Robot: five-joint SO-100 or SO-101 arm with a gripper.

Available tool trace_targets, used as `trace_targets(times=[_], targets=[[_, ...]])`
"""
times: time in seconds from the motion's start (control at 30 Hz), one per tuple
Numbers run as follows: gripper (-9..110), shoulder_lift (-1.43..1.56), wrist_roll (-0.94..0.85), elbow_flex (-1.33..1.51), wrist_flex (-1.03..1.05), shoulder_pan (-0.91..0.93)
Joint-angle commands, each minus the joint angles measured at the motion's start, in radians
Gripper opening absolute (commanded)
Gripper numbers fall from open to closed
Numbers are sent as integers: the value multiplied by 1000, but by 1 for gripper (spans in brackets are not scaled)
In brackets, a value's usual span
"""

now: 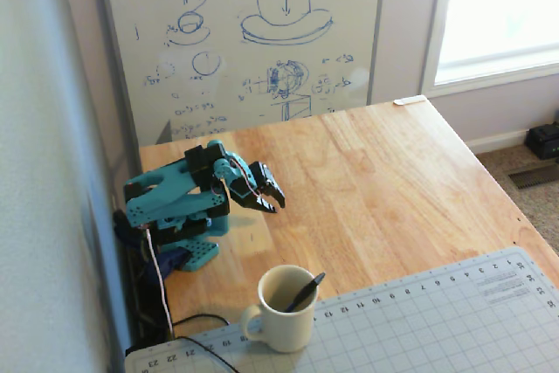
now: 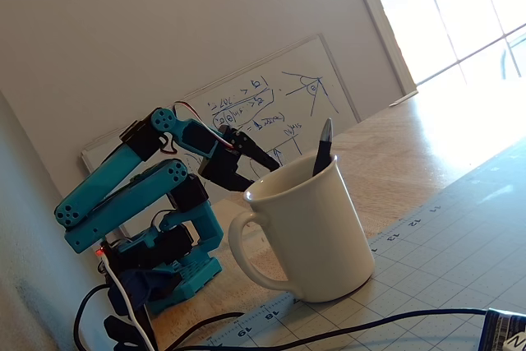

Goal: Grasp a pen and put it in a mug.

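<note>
Gaping slightly and empty, jaws of the gripper (image 1: pixel 272 204), pen (image 1: pixel 304 292) leaning in mug (image 1: pixel 281 329)

Teal arm (image 1: pixel 170 198) folded low over its base, black gripper (image 1: pixel 269 199) angled downward, jaws slightly parted, holding nothing

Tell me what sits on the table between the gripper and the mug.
Nothing: in a fixed view, only bare wooden tabletop separates the gripper from the mug, which holds the pen.
</note>
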Motion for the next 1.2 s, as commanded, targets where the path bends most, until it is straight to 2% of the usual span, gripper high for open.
trace_targets(times=[0.0, 1.17], targets=[[5, 52, -12, 29, 2, -11], [5, 52, 3, 46, 26, -38]])
